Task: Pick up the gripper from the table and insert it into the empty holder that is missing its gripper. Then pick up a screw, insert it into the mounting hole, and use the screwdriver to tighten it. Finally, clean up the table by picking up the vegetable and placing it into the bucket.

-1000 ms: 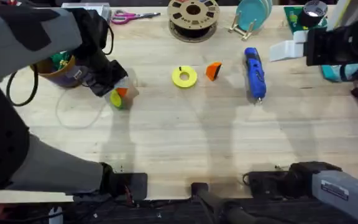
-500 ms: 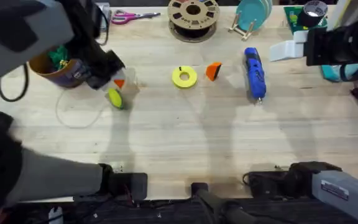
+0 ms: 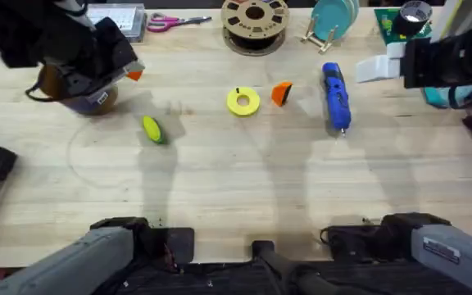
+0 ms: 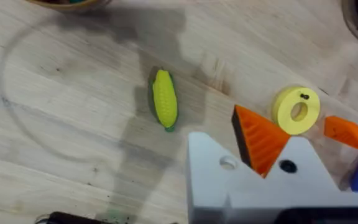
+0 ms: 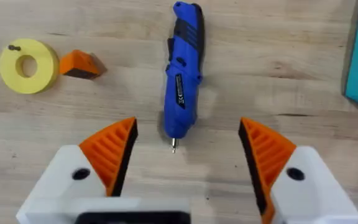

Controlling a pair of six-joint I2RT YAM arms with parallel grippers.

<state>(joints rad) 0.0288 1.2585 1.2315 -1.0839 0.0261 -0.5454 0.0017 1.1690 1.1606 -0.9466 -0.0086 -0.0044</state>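
Note:
The loose orange gripper [image 3: 281,93] [image 5: 79,64] [image 4: 348,134] lies at mid-table beside a yellow ring [image 3: 242,101]. A tiny dark screw [image 5: 12,47] [image 4: 304,96] rests on that ring. To its right lies the blue screwdriver [image 3: 335,97] [image 5: 182,68], bit toward me. The yellow vegetable [image 3: 152,129] [image 4: 165,99] lies left of centre. My left gripper [image 3: 129,72] [image 4: 241,140] hangs shut and empty by the bucket [image 3: 84,94]. It carries one orange wedge beside a bare white holder [image 4: 210,162]. Over the screwdriver's bit my right gripper [image 3: 375,67] [image 5: 188,134] stands open.
Along the back edge stand a brown filament spool [image 3: 255,20], scissors [image 3: 174,20], teal plates in a rack [image 3: 334,18] and a tape roll [image 3: 415,12]. A teal box [image 3: 445,94] sits at the far right. Bare wood runs across the table's front half.
My left arm has risen and drawn back left from the vegetable to beside the bucket. The vegetable stayed on the table. The right arm has not moved.

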